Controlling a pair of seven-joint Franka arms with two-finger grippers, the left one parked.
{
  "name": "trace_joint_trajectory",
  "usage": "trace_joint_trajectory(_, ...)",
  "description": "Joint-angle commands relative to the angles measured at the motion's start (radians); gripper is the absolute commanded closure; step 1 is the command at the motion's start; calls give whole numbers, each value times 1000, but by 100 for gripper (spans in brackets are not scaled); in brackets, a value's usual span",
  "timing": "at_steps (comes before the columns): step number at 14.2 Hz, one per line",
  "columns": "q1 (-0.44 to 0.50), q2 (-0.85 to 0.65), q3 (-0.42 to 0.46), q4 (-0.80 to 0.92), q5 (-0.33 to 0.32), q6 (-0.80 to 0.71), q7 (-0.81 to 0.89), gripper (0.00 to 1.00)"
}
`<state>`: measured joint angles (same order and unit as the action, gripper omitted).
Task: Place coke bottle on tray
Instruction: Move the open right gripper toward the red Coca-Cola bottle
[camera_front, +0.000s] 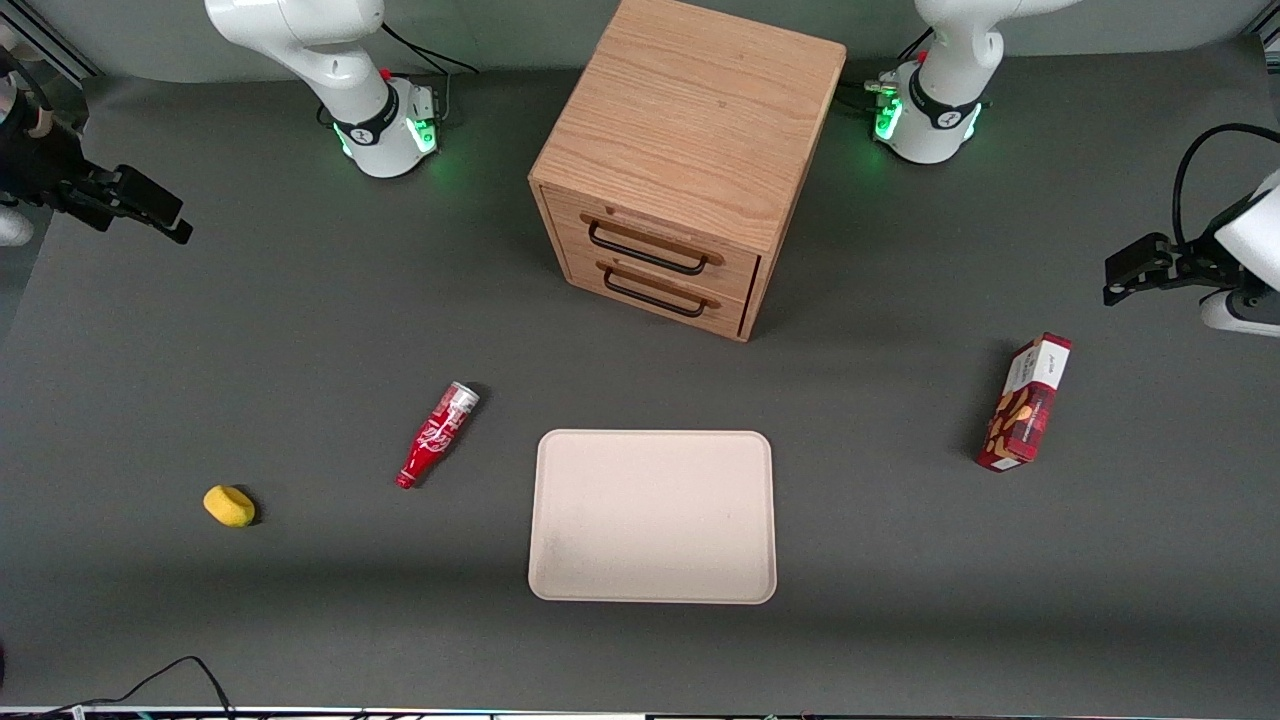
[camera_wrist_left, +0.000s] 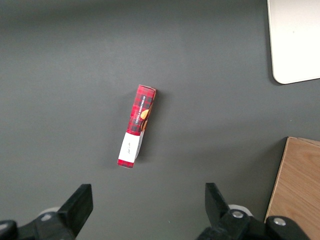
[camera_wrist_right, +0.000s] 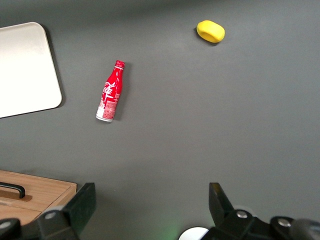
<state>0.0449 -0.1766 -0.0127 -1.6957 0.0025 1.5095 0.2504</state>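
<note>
Red with white script, the coke bottle (camera_front: 437, 436) is found lying on its side on the dark grey surface (camera_front: 300, 330), beside the tray (camera_front: 653, 516) but apart from it, cap end nearer the front camera. The pale beige tray lies flat in front of the wooden drawer box (camera_front: 680, 160). The pincer (camera_front: 150, 210) is held high at the working arm's end, well apart from the bottle, fingers (camera_wrist_right: 82, 202) spread and nothing gripped.
</note>
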Motion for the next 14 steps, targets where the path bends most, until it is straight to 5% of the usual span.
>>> trace_joint_trajectory(1, -23, 14, 14, 31, 25, -23, -17, 0)
trace_joint_trajectory(10, -4, 17, 42, 8, 24, -49, -26, 0)
trace_joint_trajectory(14, -4, 133, 115, 99, 65, -37, 122, 0)
